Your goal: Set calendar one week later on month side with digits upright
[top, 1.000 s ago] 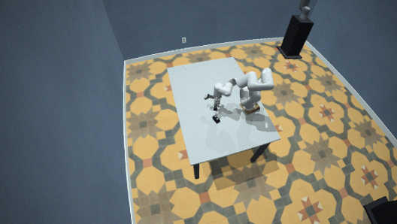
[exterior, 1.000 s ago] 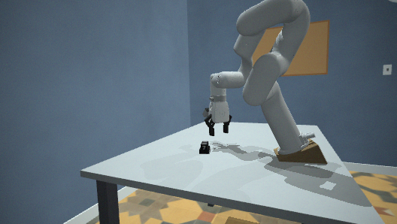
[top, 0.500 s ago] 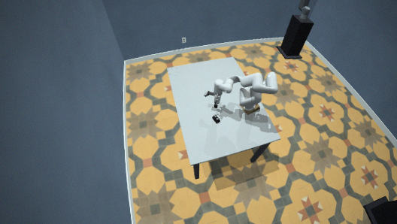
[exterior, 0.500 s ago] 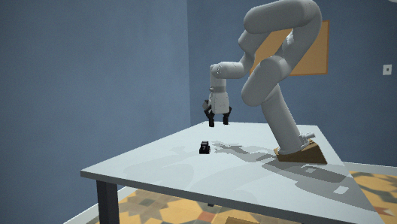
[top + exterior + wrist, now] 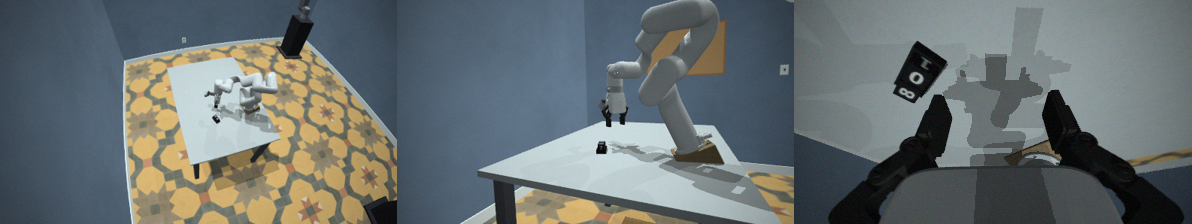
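1. Top view: white arm (image 5: pixel 251 86) stands on a tan wedge base (image 5: pixel 256 109) at the right edge of the pale grey table (image 5: pixel 195 75). Arm folds back, then reaches toward table centre, pincer (image 5: pixel 216 105) pointing down. The small black block calendar (image 5: pixel 216 119) sits on the table just in front of the pincer, apart from it. Patterned orange tile floor (image 5: pixel 319 150) all round; black pedestal (image 5: pixel 297 34) in the far corner.

2. Exterior view: pincer (image 5: pixel 614 122) hangs above the table (image 5: pixel 547 165), fingers spread wide, nothing betw. them. Calendar (image 5: pixel 601 147) sits on the table below and a bit nearer the camera, not touching the fingers. A white numeral shows on its near face, too small to read for sure. Orange board (image 5: pixel 709 56) on the blue wall behind the arm.

3. Wrist view: both black fingers apart, only table surface and arm shadow betw. them. Calendar (image 5: pixel 919 71) lies upper left, outside the left finger, turned at an angle. Digits 1, 0 and 8 visible on its faces. Can't separate tray from cubes.
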Controlling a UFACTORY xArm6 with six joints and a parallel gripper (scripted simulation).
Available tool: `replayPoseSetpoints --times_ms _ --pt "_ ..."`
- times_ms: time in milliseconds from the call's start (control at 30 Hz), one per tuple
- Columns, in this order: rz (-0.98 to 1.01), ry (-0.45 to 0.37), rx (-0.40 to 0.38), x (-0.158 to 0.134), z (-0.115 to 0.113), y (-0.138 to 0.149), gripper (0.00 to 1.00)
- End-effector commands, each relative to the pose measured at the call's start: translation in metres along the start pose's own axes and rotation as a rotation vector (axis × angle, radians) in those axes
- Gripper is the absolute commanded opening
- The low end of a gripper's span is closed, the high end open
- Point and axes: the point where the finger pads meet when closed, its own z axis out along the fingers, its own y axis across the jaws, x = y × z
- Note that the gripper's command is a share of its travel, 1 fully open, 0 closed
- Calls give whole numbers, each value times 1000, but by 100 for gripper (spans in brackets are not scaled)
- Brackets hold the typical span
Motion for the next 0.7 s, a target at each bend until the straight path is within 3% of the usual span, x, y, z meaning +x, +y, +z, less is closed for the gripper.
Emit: replayPoseSetpoints --times_ms 0,667 --pt "-33 3 0 1 -1 -2 100" --pt "-781 -9 -4 -1 -1 -32 100"
